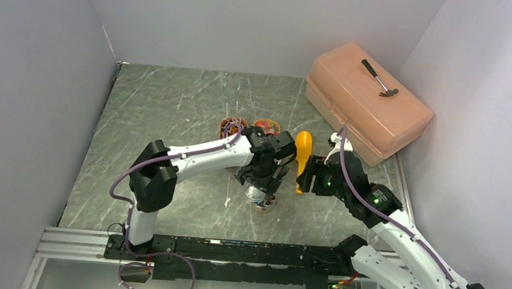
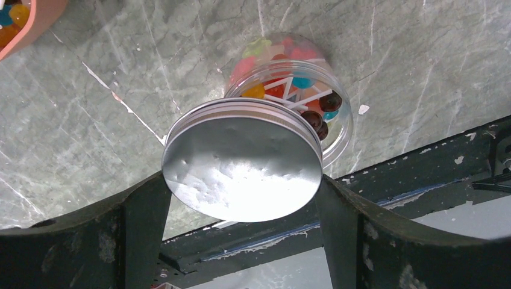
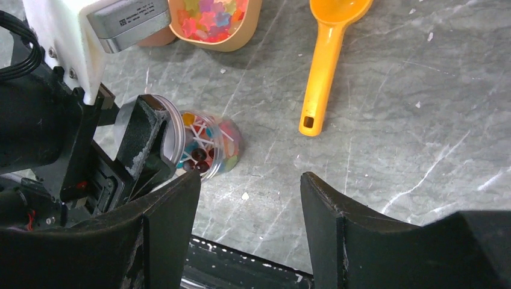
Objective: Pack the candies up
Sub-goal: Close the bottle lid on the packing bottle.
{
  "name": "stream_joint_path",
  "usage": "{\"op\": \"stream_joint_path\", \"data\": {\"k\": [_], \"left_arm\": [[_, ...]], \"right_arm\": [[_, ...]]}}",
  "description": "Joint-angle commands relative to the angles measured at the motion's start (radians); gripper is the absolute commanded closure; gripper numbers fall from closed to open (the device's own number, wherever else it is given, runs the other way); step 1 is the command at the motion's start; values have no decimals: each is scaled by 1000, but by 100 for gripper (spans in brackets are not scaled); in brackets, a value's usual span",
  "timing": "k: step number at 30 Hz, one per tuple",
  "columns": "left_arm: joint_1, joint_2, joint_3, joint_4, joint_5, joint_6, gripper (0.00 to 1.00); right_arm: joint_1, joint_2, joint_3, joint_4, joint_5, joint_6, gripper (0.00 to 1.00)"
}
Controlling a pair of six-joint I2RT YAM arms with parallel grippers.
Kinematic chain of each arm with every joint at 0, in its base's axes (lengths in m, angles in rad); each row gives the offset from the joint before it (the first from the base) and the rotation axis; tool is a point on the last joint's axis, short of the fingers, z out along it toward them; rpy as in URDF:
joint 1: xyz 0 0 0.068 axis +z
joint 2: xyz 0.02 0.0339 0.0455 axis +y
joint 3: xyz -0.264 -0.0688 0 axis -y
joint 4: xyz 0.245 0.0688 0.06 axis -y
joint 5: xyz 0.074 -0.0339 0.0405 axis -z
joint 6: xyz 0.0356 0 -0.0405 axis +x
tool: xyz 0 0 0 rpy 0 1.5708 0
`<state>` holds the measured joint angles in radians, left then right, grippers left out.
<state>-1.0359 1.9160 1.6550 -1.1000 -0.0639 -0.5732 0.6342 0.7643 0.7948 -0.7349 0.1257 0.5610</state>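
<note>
A clear round jar point(image 2: 328, 90) stands on the marble table, filled with mixed candies point(image 2: 283, 81). A round silvery-white lid point(image 2: 241, 165) is held just above its open mouth. My left gripper point(image 2: 241, 182) is shut on the lid's rim, one finger point(image 2: 141, 217) on each side. The jar also shows in the right wrist view point(image 3: 214, 147) and under the left gripper point(image 1: 263, 186) in the top view. More candies lie in a tan bowl point(image 3: 244, 27). My right gripper point(image 3: 250, 180) is open and empty, just right of the jar; in the top view it point(image 1: 308, 177) is beside the scoop.
An orange plastic scoop point(image 3: 322, 72) lies on the table right of the jar. Two candy bowls point(image 1: 232, 127) point(image 1: 267, 126) stand behind the left gripper. A peach toolbox point(image 1: 368, 105) with a hammer point(image 1: 379, 78) on it stands at the back right. The black base rail point(image 1: 230, 250) runs along the near edge.
</note>
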Motion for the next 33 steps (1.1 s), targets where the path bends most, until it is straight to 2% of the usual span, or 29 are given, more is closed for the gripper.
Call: {"op": "stream_joint_path", "data": {"k": [1, 33], "left_arm": [[-10, 18, 2, 17, 15, -26, 30], [-50, 64, 71, 26, -6, -36, 29]], "right_arm": [[-4, -43, 3, -16, 56, 20, 35], [-3, -98, -5, -36, 87, 29, 34]]}}
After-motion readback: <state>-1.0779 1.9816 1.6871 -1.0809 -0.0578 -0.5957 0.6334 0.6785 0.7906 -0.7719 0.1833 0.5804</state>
